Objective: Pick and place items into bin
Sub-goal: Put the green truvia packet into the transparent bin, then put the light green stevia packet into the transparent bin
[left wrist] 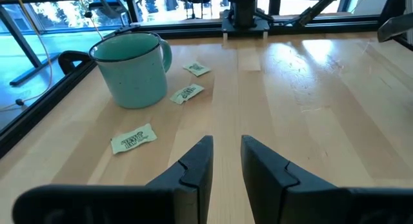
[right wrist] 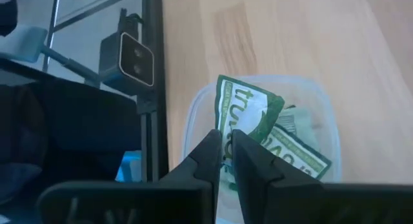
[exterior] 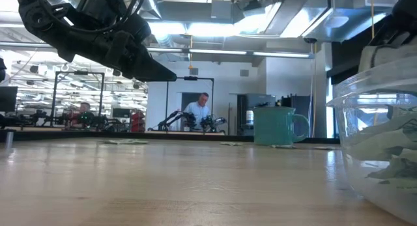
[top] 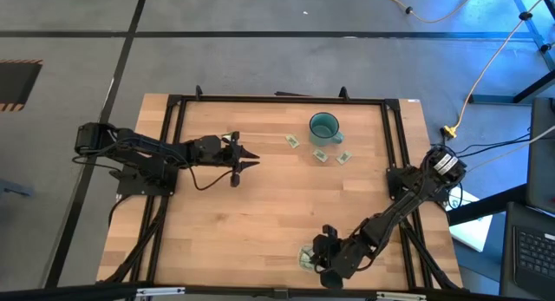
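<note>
Two arms over wooden table (top: 260,206). Left gripper (top: 245,158) at about 10 o'clock from table centre, raised off the surface, fingers (left wrist: 197,166) parted by a narrow gap, nothing between them. Teal mug (top: 324,127) at roughly 1 o'clock, upright. Three loose packets seen near mug in the high view: one (top: 294,141) just beside it at its 8 o'clock, one (top: 321,154) at its 6 o'clock, one (top: 343,157) at its 5 o'clock, all flat on table and apart from mug. Clear bin (top: 309,258) at about 5 o'clock, close to near table edge, holding several packets. Right gripper (top: 324,255) directly above bin; fingers (right wrist: 208,161) pinched onto a green-and-white packet (right wrist: 242,111), held partly upright over the bin's mouth, above other packets (right wrist: 293,150) lying inside. Person (exterior: 199,112) visible in room beyond table, low view.
</note>
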Controlling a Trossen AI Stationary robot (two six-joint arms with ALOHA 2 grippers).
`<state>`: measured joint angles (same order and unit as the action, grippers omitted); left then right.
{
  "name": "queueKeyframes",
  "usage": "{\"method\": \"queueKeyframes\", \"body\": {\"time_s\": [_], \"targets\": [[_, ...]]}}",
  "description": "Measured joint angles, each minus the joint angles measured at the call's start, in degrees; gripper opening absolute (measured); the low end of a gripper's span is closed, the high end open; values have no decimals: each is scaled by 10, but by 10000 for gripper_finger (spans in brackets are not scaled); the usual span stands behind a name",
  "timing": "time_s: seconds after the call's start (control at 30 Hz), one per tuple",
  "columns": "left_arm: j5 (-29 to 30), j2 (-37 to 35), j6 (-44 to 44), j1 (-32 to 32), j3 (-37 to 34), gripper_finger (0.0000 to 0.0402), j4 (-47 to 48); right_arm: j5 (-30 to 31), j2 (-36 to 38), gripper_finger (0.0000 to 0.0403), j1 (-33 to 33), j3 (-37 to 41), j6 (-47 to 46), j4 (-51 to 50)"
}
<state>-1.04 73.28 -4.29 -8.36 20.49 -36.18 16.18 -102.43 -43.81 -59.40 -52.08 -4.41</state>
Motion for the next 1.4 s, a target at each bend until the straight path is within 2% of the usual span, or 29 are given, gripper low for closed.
{"method": "queueKeyframes", "body": {"time_s": [0.4, 0.77, 0.87, 0.93, 1.17, 1.27, 1.4], "targets": [[0, 0, 0, 0, 0, 75, 0, -19, 0, 42, 0, 0, -2, -21], [0, 0, 0, 0, 0, 75, 0, -25, 1, 126, 2, 0, 9, -19], [0, 0, 0, 0, 0, 75, 0, -22, 17, 137, 8, 0, 11, -22], [0, 0, 0, 0, 0, 75, 0, 2, 44, 139, 16, 0, 11, -35], [0, 0, 0, 0, 0, 75, 0, 92, 164, 140, 69, 0, 0, -228], [0, 0, 0, 0, 0, 75, 0, 99, 204, 140, 121, 4, -35, -356], [0, 0, 0, 0, 0, 75, 0, 88, 253, 140, 212, 35, -73, -470]]}}
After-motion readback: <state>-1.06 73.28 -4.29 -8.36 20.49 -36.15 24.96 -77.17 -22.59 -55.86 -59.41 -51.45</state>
